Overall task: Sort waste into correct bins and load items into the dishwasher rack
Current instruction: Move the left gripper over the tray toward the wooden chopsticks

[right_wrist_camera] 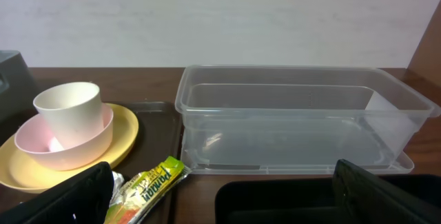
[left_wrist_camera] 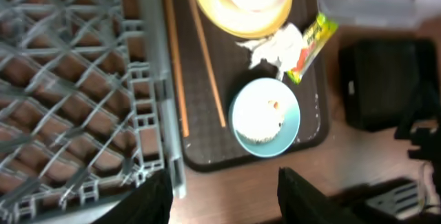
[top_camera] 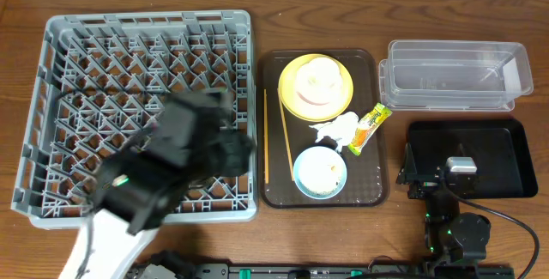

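On the brown tray [top_camera: 274, 195] a yellow plate [top_camera: 294, 99] carries a pink bowl [right_wrist_camera: 41, 148] with a white cup [right_wrist_camera: 69, 107] standing in it. The napkin [top_camera: 339, 129] and wrapper [top_camera: 371, 127] lie below the plate. White scraps [left_wrist_camera: 258, 117] sit in the light blue bowl [top_camera: 302, 180]. Two chopsticks [left_wrist_camera: 207, 65] lie along the tray's left side. My left gripper [top_camera: 236, 154] hovers, blurred, over the grey rack [top_camera: 51, 99] near its right edge; in the left wrist view that gripper [left_wrist_camera: 226, 200] is open and empty. My right gripper [right_wrist_camera: 224, 196] is open over the black tray [top_camera: 497, 159].
The clear container [top_camera: 455, 73] stands empty at the back right, behind the black tray. The rack fills the left half of the table and holds nothing. A strip of bare wood runs along the table's front edge.
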